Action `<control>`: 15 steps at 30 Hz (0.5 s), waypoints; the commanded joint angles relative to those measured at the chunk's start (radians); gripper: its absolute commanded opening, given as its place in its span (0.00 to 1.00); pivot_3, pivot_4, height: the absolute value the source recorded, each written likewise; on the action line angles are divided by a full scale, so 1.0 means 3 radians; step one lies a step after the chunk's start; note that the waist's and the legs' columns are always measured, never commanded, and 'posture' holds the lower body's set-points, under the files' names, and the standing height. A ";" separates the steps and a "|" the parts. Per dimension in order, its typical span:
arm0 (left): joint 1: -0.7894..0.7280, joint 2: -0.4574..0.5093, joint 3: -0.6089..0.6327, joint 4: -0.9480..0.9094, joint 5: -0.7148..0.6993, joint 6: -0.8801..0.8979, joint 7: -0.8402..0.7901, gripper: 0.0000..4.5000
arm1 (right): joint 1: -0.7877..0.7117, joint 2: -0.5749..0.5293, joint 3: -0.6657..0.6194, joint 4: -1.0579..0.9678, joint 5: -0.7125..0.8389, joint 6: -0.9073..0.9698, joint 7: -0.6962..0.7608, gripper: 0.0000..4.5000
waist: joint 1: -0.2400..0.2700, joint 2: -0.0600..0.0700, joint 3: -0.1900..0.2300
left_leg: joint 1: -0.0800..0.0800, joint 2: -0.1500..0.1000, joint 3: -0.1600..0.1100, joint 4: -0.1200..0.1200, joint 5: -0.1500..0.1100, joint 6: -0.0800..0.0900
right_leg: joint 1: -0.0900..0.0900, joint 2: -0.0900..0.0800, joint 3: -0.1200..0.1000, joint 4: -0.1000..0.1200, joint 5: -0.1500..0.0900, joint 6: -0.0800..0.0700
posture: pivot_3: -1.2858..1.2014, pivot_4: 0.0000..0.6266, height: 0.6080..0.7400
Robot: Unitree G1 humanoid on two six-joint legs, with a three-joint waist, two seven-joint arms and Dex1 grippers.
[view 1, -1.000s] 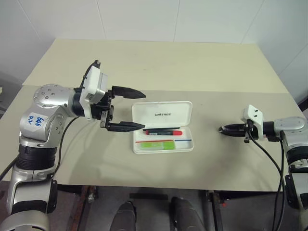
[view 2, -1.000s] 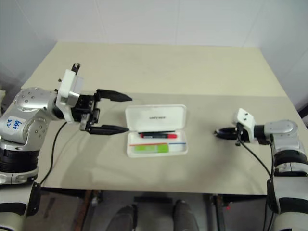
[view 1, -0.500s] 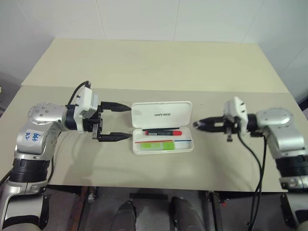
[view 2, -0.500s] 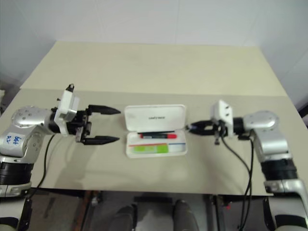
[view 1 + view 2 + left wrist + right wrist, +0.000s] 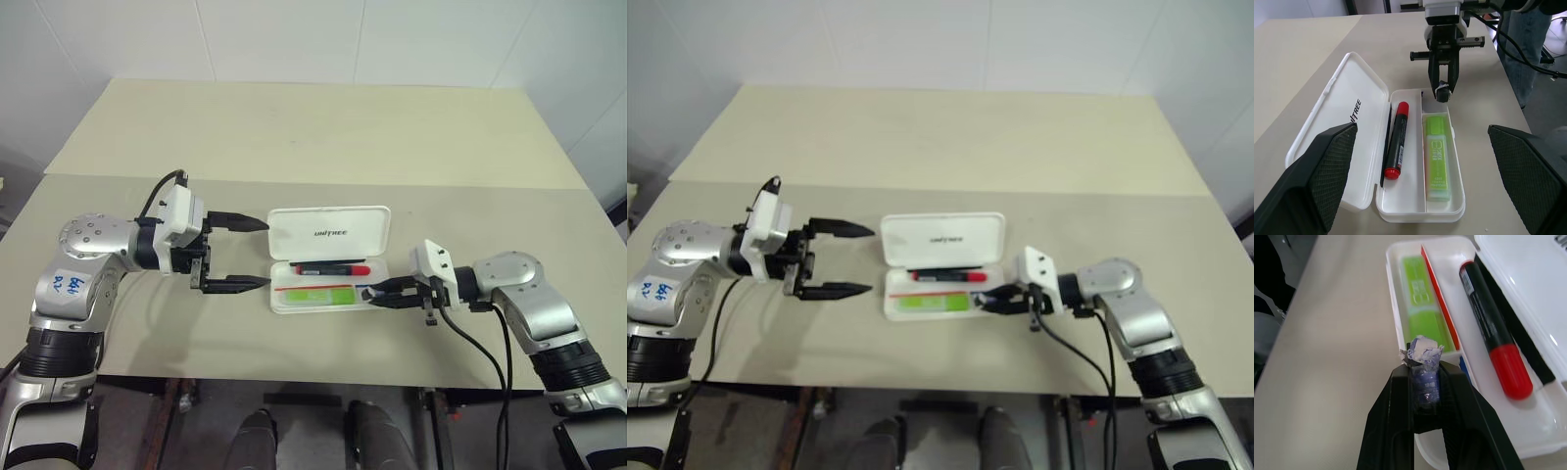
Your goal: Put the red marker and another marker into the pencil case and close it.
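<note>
One crumpled scrap (image 5: 1422, 351) sits pinched in the right gripper (image 5: 1423, 363).

A robotics laboratory or test room. A plain beige table (image 5: 323, 137), formed of two tops butted along a visible seam, stands against a bare white panelled wall (image 5: 294, 39). Exposed black cables (image 5: 480, 343) run along the robot's arms, and a blue handwritten label (image 5: 65, 285) is stuck to the left arm's metal joint housing. The white pencil case (image 5: 330, 233) on the table bears the robot maker's lettering. In the left wrist view a person's legs (image 5: 1525, 44) stand beside the table's far end, near further cabling.
</note>
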 commanded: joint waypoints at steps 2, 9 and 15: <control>0.0001 -0.0003 0.0027 -0.0123 -0.0029 -0.0014 0.0030 1.00 | -0.0085 0.0045 0.0008 0.0073 -0.0047 -0.0115 -0.0025 0.08 | -0.0001 0.0000 0.0000 | 0.0000 0.0000 0.0000 0.0000 0.0000 0.0000 | 0.0000 0.0000 0.0000 0.0000 0.0000 0.0000 | 0.52 0.24 1.00; 0.0020 -0.0018 0.0037 -0.0139 -0.0030 -0.0023 0.0057 1.00 | -0.0176 0.0100 0.0049 0.0186 -0.0111 -0.0152 -0.0018 0.08 | -0.0002 0.0000 0.0000 | 0.0001 0.0000 0.0000 0.0000 0.0000 0.0000 | 0.0000 0.0000 0.0000 0.0001 0.0000 0.0000 | 0.52 0.24 1.00; 0.0019 -0.0024 0.0041 -0.0138 -0.0026 -0.0034 0.0078 1.00 | -0.0240 0.0132 0.0077 0.0236 -0.0149 -0.0162 -0.0012 0.39 | 0.0000 0.0000 0.0000 | 0.0000 0.0000 0.0000 0.0000 0.0000 0.0000 | 0.0000 0.0000 0.0000 0.0000 0.0000 0.0000 | 0.52 0.24 1.00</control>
